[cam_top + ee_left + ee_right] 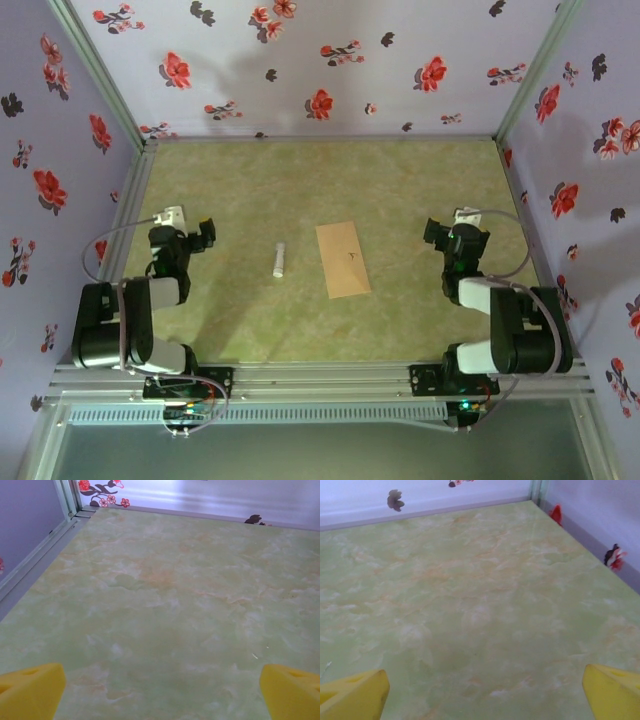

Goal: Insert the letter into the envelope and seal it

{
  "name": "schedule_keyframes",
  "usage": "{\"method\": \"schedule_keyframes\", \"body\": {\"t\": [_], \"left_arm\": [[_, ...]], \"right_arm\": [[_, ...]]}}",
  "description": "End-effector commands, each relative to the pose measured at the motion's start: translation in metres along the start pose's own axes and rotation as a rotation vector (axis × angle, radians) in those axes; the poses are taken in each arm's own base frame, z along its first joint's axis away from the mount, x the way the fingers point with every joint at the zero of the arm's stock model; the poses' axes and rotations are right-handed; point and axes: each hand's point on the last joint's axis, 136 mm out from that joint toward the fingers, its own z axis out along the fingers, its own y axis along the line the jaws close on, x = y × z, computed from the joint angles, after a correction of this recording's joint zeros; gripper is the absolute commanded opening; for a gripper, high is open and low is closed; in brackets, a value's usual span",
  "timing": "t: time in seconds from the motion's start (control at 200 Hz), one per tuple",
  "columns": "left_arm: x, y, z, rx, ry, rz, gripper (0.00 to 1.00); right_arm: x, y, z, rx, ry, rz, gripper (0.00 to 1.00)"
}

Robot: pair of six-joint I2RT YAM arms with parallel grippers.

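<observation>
The left end effector (206, 232) sits at the left side of the green marbled tabletop (250, 175), its yellow fingers (30, 692) spread wide over bare surface. To its right lies a small white cylinder stick (279, 259). Near that, around the middle, the plain tan kraft paper envelope (343, 259) lies flat, well apart from both arms. At the right side, the right end effector (435, 232) is likewise spread wide, gripping nothing.
</observation>
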Motion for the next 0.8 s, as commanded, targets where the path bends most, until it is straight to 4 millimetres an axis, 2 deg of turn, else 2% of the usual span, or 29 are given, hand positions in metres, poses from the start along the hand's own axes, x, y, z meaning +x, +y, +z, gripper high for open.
{"method": "schedule_keyframes", "body": {"t": [0.0,0.17,0.31,0.455,0.795], "left_arm": [[-0.004,-0.001,0.003,0.015,-0.048,0.021,1.0],[0.002,-0.002,0.008,0.026,-0.034,0.024,1.0],[0.002,-0.003,0.011,0.025,-0.011,0.029,1.0],[0.002,-0.003,0.011,0.025,-0.014,0.029,1.0],[0.002,-0.003,0.011,0.026,-0.015,0.031,1.0]], "right_arm": [[-0.013,0.008,0.006,-0.048,-0.068,0.026,0.99],[0.001,0.012,0.015,-0.063,-0.062,0.02,0.99],[0.002,0.012,0.017,-0.064,-0.054,0.021,0.99],[0.002,0.005,0.021,-0.014,-0.032,0.036,0.99],[0.002,0.006,0.023,-0.02,-0.022,0.026,0.99]]}}
